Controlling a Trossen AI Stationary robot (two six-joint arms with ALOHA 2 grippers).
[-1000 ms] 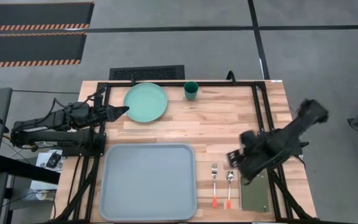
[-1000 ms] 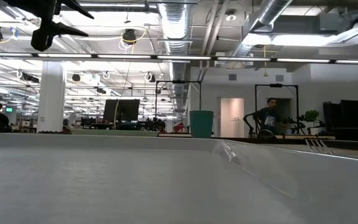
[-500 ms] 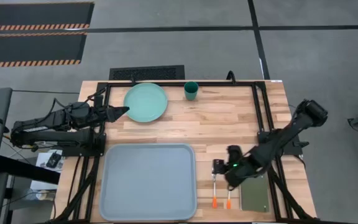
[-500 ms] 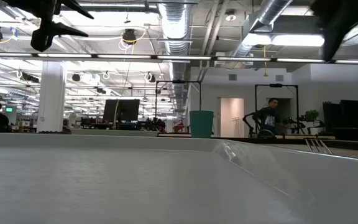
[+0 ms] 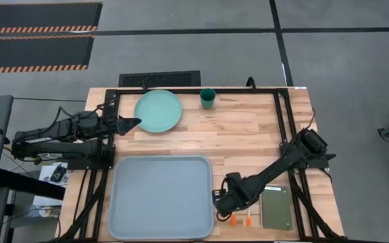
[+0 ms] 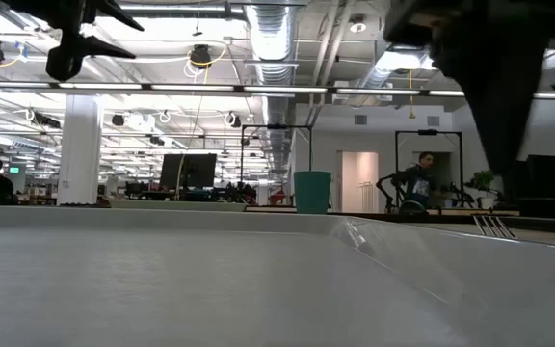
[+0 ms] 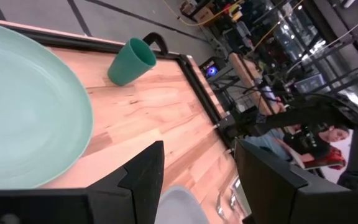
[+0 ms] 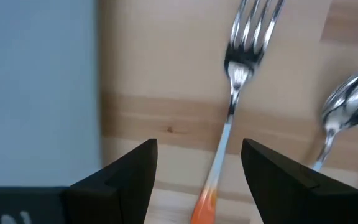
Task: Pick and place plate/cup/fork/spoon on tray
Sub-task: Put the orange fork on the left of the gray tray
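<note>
From above, your right gripper [image 5: 223, 200] sits low over the gap between the tray [image 5: 161, 197] and the fork [image 5: 233, 214], whose orange tip shows just past the arm beside the spoon [image 5: 248, 216]. The plate [image 5: 158, 111] and cup [image 5: 208, 98] wait at the far edge of the surface [image 5: 242, 135], with the left gripper [image 5: 130, 122] parked at the plate's rim.

At table height the tray wall [image 6: 210, 280] fills the view; the fork tines [image 6: 492, 226] peek over it and the right arm looms dark above.

In the left wrist view its fingers [image 7: 143, 174] stand apart, holding nothing, plate [image 7: 23, 112] and cup [image 7: 130, 61] ahead.

In the right wrist view your fingers [image 8: 129, 171] are spread, with the fork handle [image 8: 225, 146] lying between them. Centre on the thin shank, keep clear of the spoon [image 8: 347, 106], descend to the wood, then close squarely so it does not twist.
</note>
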